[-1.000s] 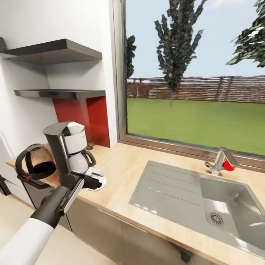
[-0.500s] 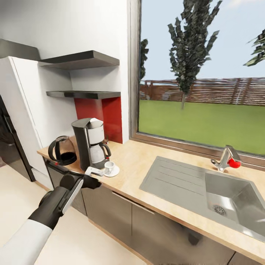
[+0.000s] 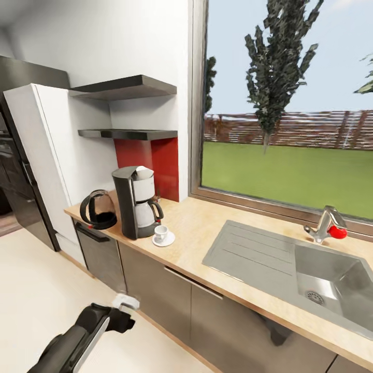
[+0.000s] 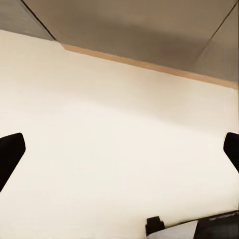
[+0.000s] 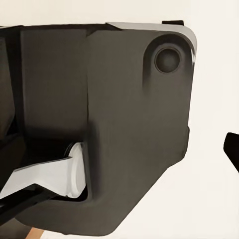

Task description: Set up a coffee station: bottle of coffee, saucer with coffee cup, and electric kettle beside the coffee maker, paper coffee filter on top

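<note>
White coffee cup (image 3: 161, 232) sits on saucer (image 3: 163, 239) beside coffee maker (image 3: 135, 201), w/ electric kettle (image 3: 98, 209) flanking on bench (image 3: 197, 228); my left claw (image 3: 126, 302) hangs low, empty, fingers apart; right claw: can't tell.

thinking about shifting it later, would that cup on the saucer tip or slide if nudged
Probably slides: the cup sits loose on a smooth white saucer. It looks small and light, so a side push could tip it, especially at its handle. Likely fragile too, and it stands close to the counter edge.

Light-wood countertop (image 3: 207, 233), brushed-steel sink (image 3: 248, 254)
</note>
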You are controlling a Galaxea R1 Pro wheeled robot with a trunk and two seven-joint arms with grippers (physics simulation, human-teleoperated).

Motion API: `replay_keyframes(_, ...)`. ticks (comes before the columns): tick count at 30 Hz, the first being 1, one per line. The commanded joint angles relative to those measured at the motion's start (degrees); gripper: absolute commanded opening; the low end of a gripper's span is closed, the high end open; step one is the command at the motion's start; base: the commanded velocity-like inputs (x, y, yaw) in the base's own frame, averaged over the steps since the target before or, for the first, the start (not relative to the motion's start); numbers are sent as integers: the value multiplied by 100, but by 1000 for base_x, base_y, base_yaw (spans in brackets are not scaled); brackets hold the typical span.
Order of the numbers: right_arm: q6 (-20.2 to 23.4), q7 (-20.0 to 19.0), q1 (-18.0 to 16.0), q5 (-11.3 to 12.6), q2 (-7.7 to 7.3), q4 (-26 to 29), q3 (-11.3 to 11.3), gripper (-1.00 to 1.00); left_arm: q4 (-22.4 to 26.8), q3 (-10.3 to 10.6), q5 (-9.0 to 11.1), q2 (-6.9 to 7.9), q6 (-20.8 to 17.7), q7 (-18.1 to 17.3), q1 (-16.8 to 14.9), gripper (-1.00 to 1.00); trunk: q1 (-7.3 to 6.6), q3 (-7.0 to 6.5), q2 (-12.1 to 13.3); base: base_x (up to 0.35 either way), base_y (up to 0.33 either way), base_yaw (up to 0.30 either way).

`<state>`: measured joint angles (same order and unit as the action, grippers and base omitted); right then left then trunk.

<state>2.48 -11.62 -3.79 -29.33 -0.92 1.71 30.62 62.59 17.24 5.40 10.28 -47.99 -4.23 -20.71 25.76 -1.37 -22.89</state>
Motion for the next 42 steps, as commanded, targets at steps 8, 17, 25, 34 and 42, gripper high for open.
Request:
replay_keyframes(8,23,-25,1,-23,8,262,77,100,-2937,1,198,-79,2502,64,641,100,2,2,-4,0,0,0)
replay_keyframes(17,64,16,1,5,24,389,109,100,-6366,4,865,-265,5347,69,842,100,2,2,-4,0,0,0)
replay_keyframes(25,84,972,1,500,82,492,126,100,-6521,5,991,-238,5455,79,1018,100,2,2,-4,0,0,0)
replay_keyframes(34,55,1082,1,842,231,449,87,100,-6531,4,998,-221,5443,427,1118,100,2,2,-4,0,0,0)
replay_keyframes(42,74,1083,1,863,268,452,92,100,-6531,15,990,-245,5349,677,1224,100,2,2,-4,0,0,0)
